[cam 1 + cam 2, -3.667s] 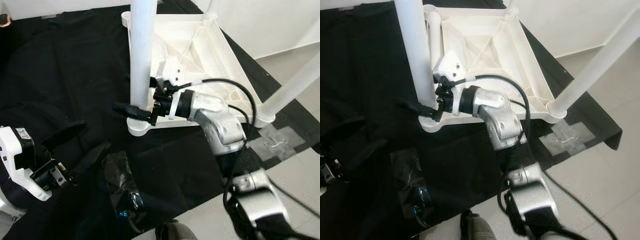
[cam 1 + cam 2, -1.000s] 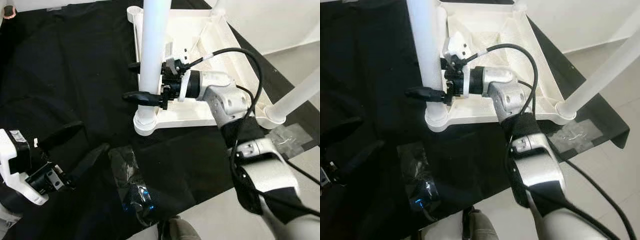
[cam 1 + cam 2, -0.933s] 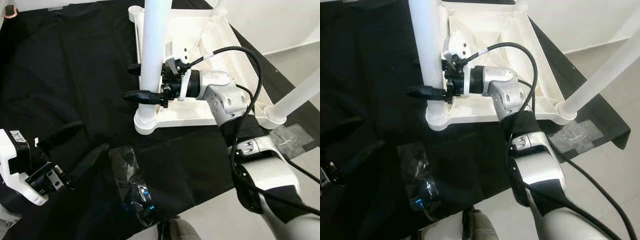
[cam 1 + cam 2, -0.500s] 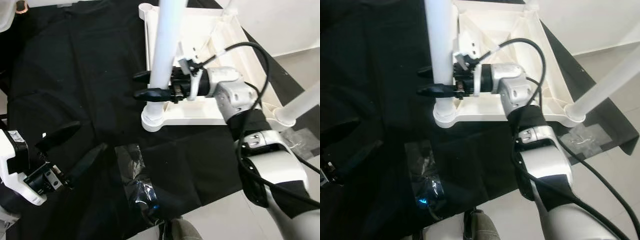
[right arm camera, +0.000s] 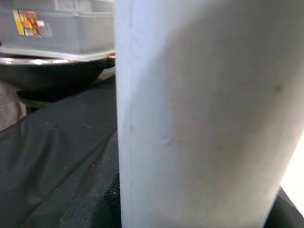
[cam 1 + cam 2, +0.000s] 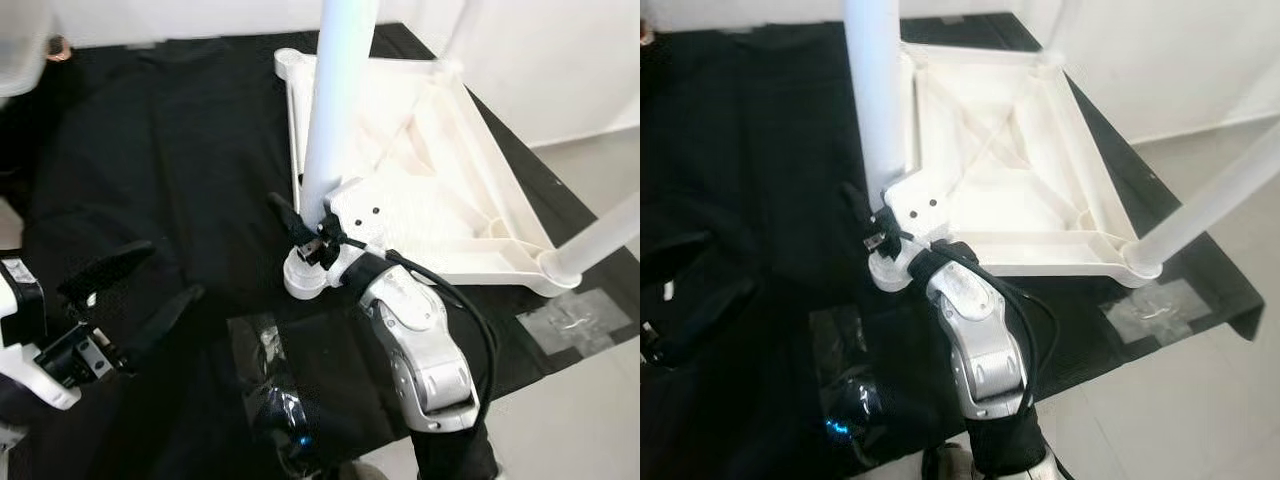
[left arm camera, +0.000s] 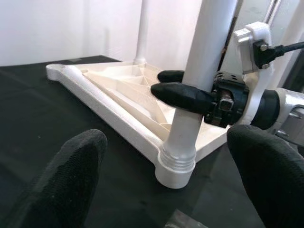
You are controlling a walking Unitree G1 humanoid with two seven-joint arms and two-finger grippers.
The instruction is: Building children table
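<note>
Head stereo pair looks down over the right gripper (image 6: 300,232) at the leg (image 6: 335,120). Left wrist camera faces that gripper (image 7: 183,92) low from the side. Right wrist camera sits tight against the leg (image 5: 199,114). All share it.

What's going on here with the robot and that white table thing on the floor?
The robot is putting together a small white table. The tabletop lies upside down on a black cloth. The right gripper has its fingers clamped around the near corner leg, low down just above its threaded socket. Another leg already stands in the right-hand corner. The left gripper hovers open over the cloth nearby, touching nothing.
</note>
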